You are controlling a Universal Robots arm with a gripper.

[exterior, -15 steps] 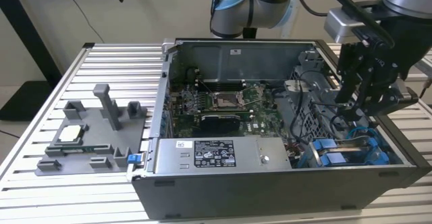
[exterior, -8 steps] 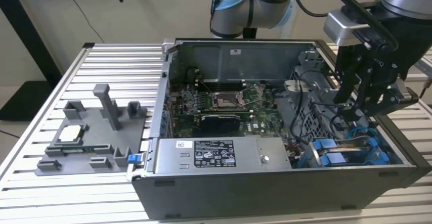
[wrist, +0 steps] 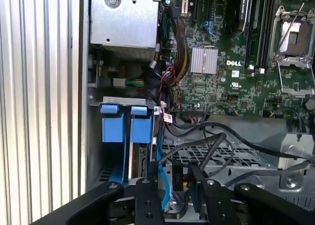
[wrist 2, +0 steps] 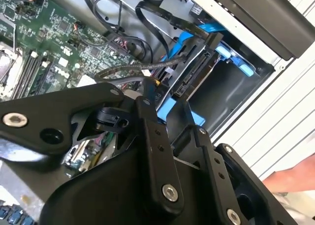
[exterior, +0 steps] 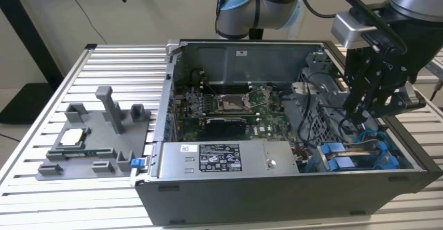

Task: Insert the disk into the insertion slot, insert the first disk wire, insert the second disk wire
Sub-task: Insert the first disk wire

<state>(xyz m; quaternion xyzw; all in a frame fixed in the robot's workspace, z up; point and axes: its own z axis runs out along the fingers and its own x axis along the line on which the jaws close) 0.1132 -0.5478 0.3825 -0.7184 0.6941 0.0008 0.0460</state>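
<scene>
Disk [wrist: 137, 158] seating looks finished, as I judge it. In the first wrist view the disk stands on edge inside the insertion slot [wrist: 123, 100], with bright blue plastic carrier tabs at the mouth and the thin, dull side of the drive running down between them. Standing edge-on suits a narrow bay of folded grey sheet metal. It also leaves the connector edge facing into the case, where cables can reach it. In the exterior view the insertion slot [exterior: 360, 154] lies at about four o'clock of the open computer case [exterior: 277, 199], hard against the case wall.

The end effector [exterior: 363, 113] hangs just above that corner, at about three o'clock of the case, with its black, angular metal links pointing down toward the bay. In the first wrist view a small black plastic connector [wrist: 179, 178] sits right by the end effector [wrist: 177, 188], and a slim, glossy blue cable [wrist: 162, 185] runs beside it. I cannot tell whether the end effector is clenched on that connector or released.

In the second wrist view a long black socket strip [wrist 2: 197, 75] lies against the blue carrier, just beyond the end effector [wrist 2: 172, 124]. I take that strip to be where the wires belong. Round black wires [wrist: 216, 136] loop loosely across the perforated metal nearby.

The green motherboard [exterior: 229, 105] fills the middle of the case, and the grey power-supply box [exterior: 221, 160] sits at about seven to eight o'clock. Everything rests on a ribbed aluminium table [exterior: 41, 199].
</scene>
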